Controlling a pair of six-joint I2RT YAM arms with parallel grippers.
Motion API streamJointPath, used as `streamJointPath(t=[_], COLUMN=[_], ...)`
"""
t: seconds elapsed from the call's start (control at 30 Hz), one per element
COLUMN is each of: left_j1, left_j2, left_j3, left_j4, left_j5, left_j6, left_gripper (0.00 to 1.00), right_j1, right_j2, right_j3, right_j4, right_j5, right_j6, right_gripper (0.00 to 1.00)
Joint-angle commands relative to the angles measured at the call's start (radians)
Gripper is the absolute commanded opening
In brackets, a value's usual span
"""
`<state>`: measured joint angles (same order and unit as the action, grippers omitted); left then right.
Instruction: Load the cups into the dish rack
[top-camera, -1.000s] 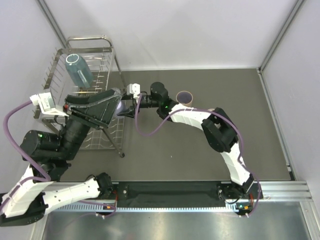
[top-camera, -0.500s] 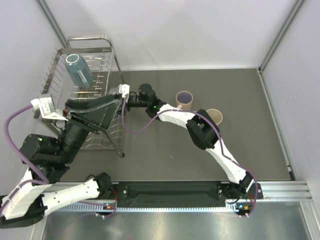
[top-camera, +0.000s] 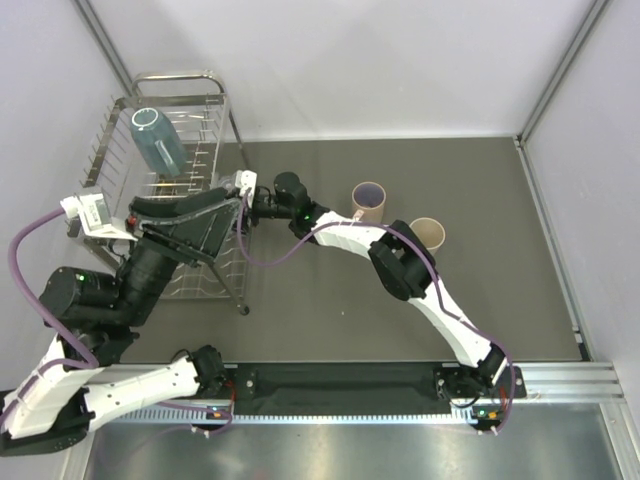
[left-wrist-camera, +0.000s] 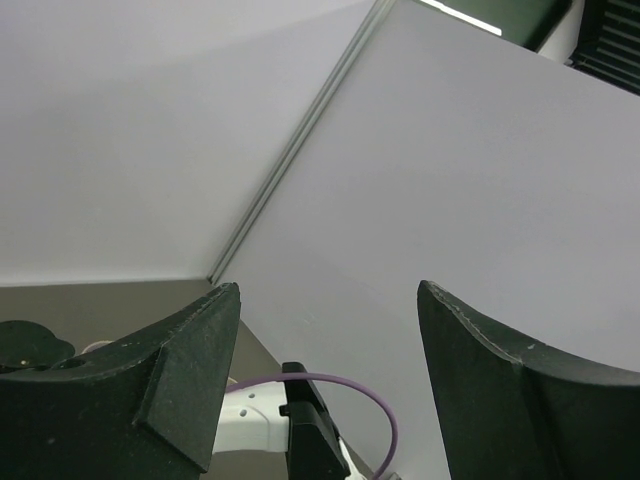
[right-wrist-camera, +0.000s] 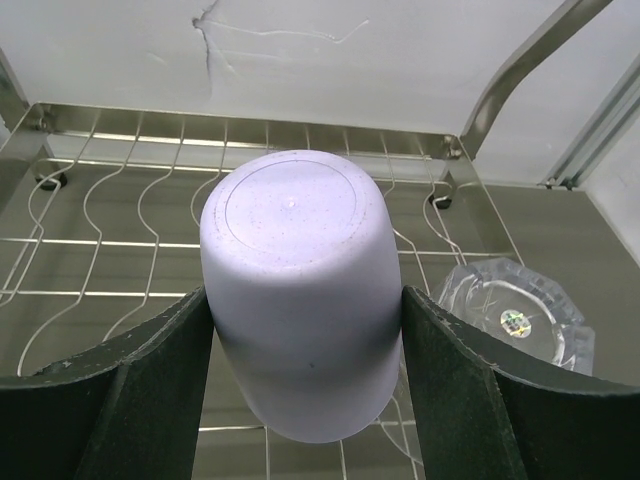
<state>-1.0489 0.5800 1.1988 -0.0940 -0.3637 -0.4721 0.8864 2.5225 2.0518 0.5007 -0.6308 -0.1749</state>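
In the right wrist view my right gripper (right-wrist-camera: 305, 296) is shut on a lavender tumbler (right-wrist-camera: 298, 300), its base toward the camera, held over the wire floor of the dish rack (right-wrist-camera: 100, 240). A clear glass (right-wrist-camera: 515, 318) lies in the rack just to the right of it. From above, the silver dish rack (top-camera: 205, 100) stands at the far left with a teal-blue cup (top-camera: 156, 140) in it. My left gripper (top-camera: 232, 208) hovers over the rack's right side and hides the tumbler there. It is open and empty (left-wrist-camera: 328, 290), pointing up at the wall.
Two beige cups stand upright on the grey table, one (top-camera: 369, 197) behind the right arm and one (top-camera: 429, 234) further right. The right arm (top-camera: 345, 232) stretches left across the table's middle. White walls close in the back and both sides.
The right arm has reached further left, carrying the lavender tumbler over the rack. This uncovers the second beige cup. The left arm has barely shifted.
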Motion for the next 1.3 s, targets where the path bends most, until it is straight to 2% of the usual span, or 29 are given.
streamJointPath(t=[0.0, 0.27, 0.3, 0.37, 0.43, 0.47, 0.53, 0.57, 0.67, 0.77, 0.8, 0.83, 1.07, 1.27], left_j1=[-0.002, -0.002, -0.002, -0.002, 0.0, -0.002, 0.0, -0.002, -0.002, -0.002, 0.0, -0.002, -0.002, -0.002], left_j2=[0.038, 0.049, 0.049, 0.047, 0.047, 0.049, 0.047, 0.047, 0.047, 0.05, 0.05, 0.053, 0.08, 0.084], left_j3=[0.036, 0.033, 0.033, 0.033, 0.035, 0.035, 0.038, 0.038, 0.038, 0.036, 0.039, 0.042, 0.067, 0.051], left_j4=[-0.003, -0.004, -0.004, -0.009, -0.007, -0.009, -0.012, -0.01, -0.01, -0.013, -0.022, -0.033, -0.069, -0.001], left_j5=[0.017, 0.031, 0.029, 0.026, 0.026, 0.026, 0.026, 0.026, 0.025, 0.031, 0.032, 0.031, 0.026, -0.009], left_j6=[0.004, -0.03, -0.033, -0.037, -0.042, -0.046, -0.053, -0.057, -0.072, -0.085, -0.091, -0.098, -0.151, -0.175], left_gripper=[0.77, 0.76, 0.76, 0.76, 0.76, 0.76, 0.77, 0.76, 0.76, 0.77, 0.78, 0.79, 0.84, 0.83], right_j1=[0.013, 0.02, 0.022, 0.023, 0.025, 0.026, 0.034, 0.034, 0.039, 0.039, 0.039, 0.039, 0.039, 0.039], right_j2=[0.025, 0.03, 0.032, 0.032, 0.027, 0.025, 0.018, 0.018, 0.016, 0.01, 0.004, 0.001, -0.07, -0.247], right_j3=[0.025, -0.013, -0.012, -0.009, -0.01, -0.013, -0.025, -0.024, -0.021, -0.031, -0.042, -0.047, -0.084, -0.251], right_j4=[0.045, 0.067, 0.068, 0.061, 0.05, 0.048, 0.045, 0.039, 0.024, 0.03, 0.032, 0.032, 0.068, 0.189], right_j5=[0.0, 0.023, 0.029, 0.037, 0.049, 0.051, 0.066, 0.069, 0.072, 0.077, 0.085, 0.088, 0.143, 0.174], right_j6=[0.029, 0.048, 0.052, 0.051, 0.052, 0.049, 0.043, 0.035, 0.026, 0.029, 0.029, 0.029, 0.086, 0.169], right_gripper=[0.01, 0.07, 0.13, 0.18, 0.28, 0.41, 0.51, 0.55, 0.58, 0.67, 0.78, 0.99, 1.0, 1.0])
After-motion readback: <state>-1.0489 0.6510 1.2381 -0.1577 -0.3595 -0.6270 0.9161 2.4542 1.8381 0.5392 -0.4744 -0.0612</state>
